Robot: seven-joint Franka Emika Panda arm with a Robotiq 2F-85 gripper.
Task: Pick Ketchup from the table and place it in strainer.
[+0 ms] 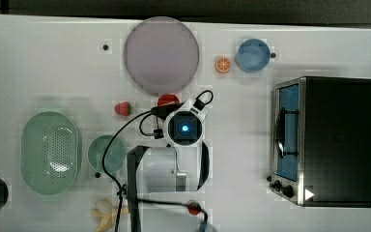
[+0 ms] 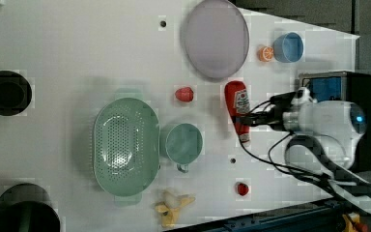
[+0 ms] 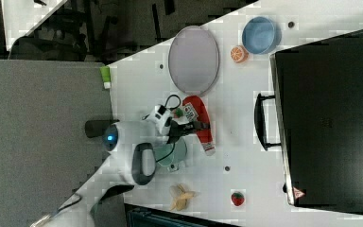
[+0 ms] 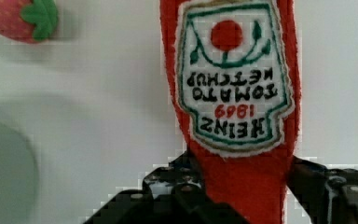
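Straddling the ketchup point(image 4: 233, 112), the gripper point(image 4: 242, 186) has one finger on each side of the red neck just past the label, clamped across the bottle's width. The bottle is held above the white table point(image 2: 77, 48), its long axis running roughly up and down in the left view, cap end toward the left view's bottom; the grasp crosses that axis at a right angle. In the left view the strainer point(image 2: 125, 145) lies well apart toward the left view's left, beyond the small green bowl point(image 2: 183, 143) and strawberry point(image 2: 184, 94). The coming move, by this reading, is a carry.
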